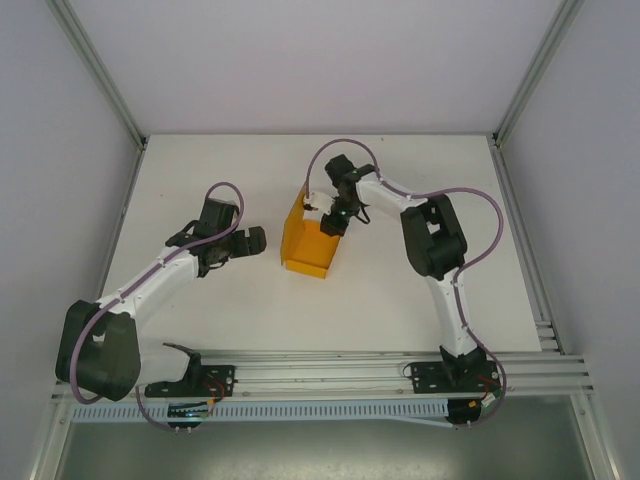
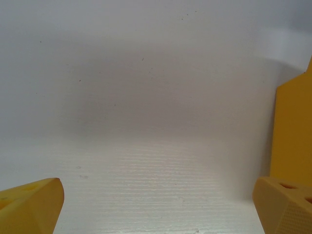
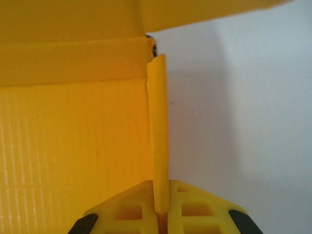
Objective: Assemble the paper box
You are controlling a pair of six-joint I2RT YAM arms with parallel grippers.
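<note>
box: paper box (image 1: 308,242) mid-table, between the 2 arms, resting on table (image 1: 400,290). Half formed: walls up, top open, taller panel standing along its left side.
R grip: right gripper (image 1: 336,222) pinching a thin upright side wall of the box, at its far end. Wrist cam: card edge runs straight down into the jaws, pads tight on both faces, no gap.
why R: prob. holds that wall vertical + stops the box sliding, so the fold doesn't spring flat. Edge-on pinch = firm hold w/o crushing the panel.
L grip: left gripper (image 1: 250,240) spread wide, nothing between fingers (image 2: 34,204). Just left of the box, not touching. Box wall visible at the right edge of its wrist cam.
why L: looks staged, jaws aimed at the box's left wall, ready to push or tuck while R anchors.
step: my read is mid-assembly, sides raised, closing flaps/lid not yet done.
next: L prob. needs to come in low along the table and meet the left wall square. R shouldn't let go till the fold is locked.
risk: thin card buckles if L pushes off-axis. Box could pivot around R's single pinch pt.
unclear: can't tell if bottom tabs are locked. Inside of box mostly hidden.
</note>
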